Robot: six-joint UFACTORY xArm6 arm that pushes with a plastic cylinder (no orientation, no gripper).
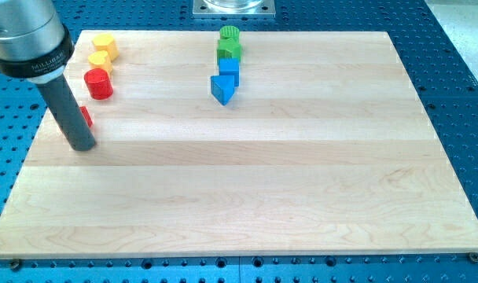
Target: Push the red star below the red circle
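The red circle [98, 83] is a short red cylinder near the view's top left on the wooden board [247, 181]. The red star [86, 117] lies below it and slightly to the left; only its right edge shows, the rest is hidden behind my rod. My tip [82, 146] rests on the board just below the red star, close to the board's left edge. I cannot tell whether the rod touches the star.
Two yellow blocks [104, 45] [100, 60] sit above the red circle. At the top middle stand a green cylinder [229, 34], a green block [228, 51], a blue cube [229, 67] and a blue triangle [222, 89] in a column.
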